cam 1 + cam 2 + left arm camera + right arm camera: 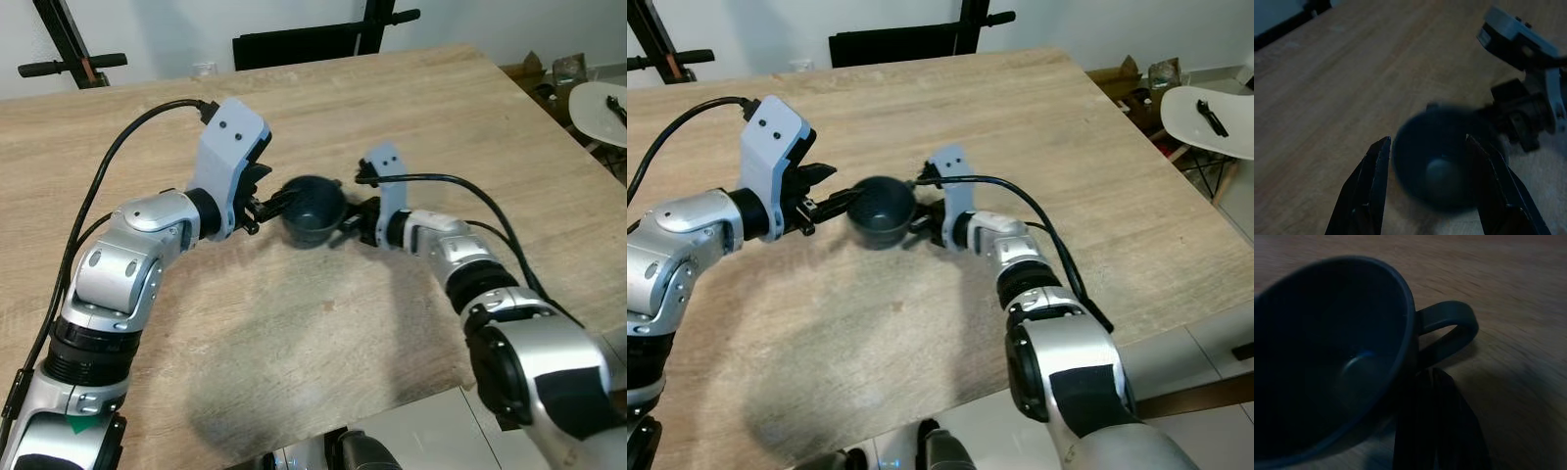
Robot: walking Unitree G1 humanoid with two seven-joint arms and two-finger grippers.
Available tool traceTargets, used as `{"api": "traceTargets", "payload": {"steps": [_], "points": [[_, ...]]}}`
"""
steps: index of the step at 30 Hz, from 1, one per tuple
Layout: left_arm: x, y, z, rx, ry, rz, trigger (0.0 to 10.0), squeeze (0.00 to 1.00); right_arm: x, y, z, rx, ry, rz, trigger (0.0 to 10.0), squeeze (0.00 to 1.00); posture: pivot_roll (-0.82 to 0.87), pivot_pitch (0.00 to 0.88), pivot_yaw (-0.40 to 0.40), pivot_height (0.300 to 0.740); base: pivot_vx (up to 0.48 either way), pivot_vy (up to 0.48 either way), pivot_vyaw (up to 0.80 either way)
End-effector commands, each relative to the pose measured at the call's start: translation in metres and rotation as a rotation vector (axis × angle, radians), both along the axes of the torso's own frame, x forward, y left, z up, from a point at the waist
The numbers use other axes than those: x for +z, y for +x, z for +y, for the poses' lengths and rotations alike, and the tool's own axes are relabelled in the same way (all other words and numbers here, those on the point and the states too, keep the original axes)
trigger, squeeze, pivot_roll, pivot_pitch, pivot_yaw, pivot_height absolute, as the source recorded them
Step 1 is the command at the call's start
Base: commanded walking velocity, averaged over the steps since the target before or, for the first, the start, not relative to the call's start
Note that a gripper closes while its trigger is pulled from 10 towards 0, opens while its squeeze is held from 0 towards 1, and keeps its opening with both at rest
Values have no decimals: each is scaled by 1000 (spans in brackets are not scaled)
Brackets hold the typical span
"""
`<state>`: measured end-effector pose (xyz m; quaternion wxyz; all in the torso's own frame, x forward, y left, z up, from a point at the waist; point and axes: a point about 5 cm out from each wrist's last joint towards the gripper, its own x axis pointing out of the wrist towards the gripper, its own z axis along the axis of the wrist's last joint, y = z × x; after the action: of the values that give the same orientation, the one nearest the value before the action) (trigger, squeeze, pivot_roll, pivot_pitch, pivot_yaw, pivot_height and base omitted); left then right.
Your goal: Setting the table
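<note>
Two grippers meet at one dark blue-grey ceramic cup (313,211) with a loop handle, which is near the middle of the light wooden table (411,117). The left gripper (277,205) has its two long black fingers (1370,186) spread apart, one over the cup's mouth and the other just outside its rim, and in the left wrist view a gap shows between the two fingers, so they are not closed on the cup. The right gripper (351,219) comes from the opposite side; its black fingers (1435,426) lie close together against the lower outside wall of the cup, just beside the handle, but I cannot tell if they pinch the rim or only touch it. The cup looks a little tilted, with its mouth toward the right wrist camera, and whether its base touches the table I cannot tell. Both silver arms are bent at the elbow and reach inward over the table, the wrists turned so that the white camera housings stand up above the fingers. Black cables run along each forearm. Behind the table stands a black chair (294,44), and at the far right a white round seat (600,108).
</note>
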<state>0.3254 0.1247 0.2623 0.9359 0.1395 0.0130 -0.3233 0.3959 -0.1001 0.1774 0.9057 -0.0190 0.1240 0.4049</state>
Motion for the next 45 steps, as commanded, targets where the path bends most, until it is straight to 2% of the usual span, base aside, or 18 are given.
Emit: {"api": "traceTargets", "payload": {"steps": [1,3,9,13,15,16,17,23,31,41,45], "points": [[0,2,2,8,-4,0,10000,0,3,-1,5,35,6,-5,10000,0,28,120,27,740,0,0,0],[5,4,4,20,-8,-15,10000,0,7,-1,9,66,32,-14,10000,0,28,120,27,740,0,0,0],[12,8,7,39,-13,-38,10000,0,7,-3,15,96,31,-16,10000,0,25,113,24,740,0,0,0],[13,8,8,43,-15,-44,10000,0,6,-3,11,87,3,-44,10000,0,28,107,20,740,0,0,0],[13,8,8,46,-16,-46,10000,0,8,-5,0,126,-75,-164,10000,0,25,107,24,740,0,0,0],[13,8,8,46,-16,-46,10000,0,8,-5,0,126,-75,-164,10000,0,25,107,24,740,0,0,0],[13,8,9,46,-16,-47,10000,0,10,-8,-5,166,-92,-214,10000,0,23,107,25,740,0,0,0],[13,10,8,42,-17,-48,10000,0,18,-19,-10,290,-76,-270,10000,0,5,110,29,740,0,0,0],[14,13,6,40,-22,-53,10000,0,18,-29,-3,365,-81,-297,10000,0,4,112,27,740,0,0,0],[15,14,6,38,-23,-55,10000,0,15,-47,23,465,-57,-307,10000,0,10,112,30,740,0,0,0],[16,14,7,40,-21,-58,10000,0,19,-53,27,497,-47,-318,10000,0,13,114,30,740,0,0,0]]}}
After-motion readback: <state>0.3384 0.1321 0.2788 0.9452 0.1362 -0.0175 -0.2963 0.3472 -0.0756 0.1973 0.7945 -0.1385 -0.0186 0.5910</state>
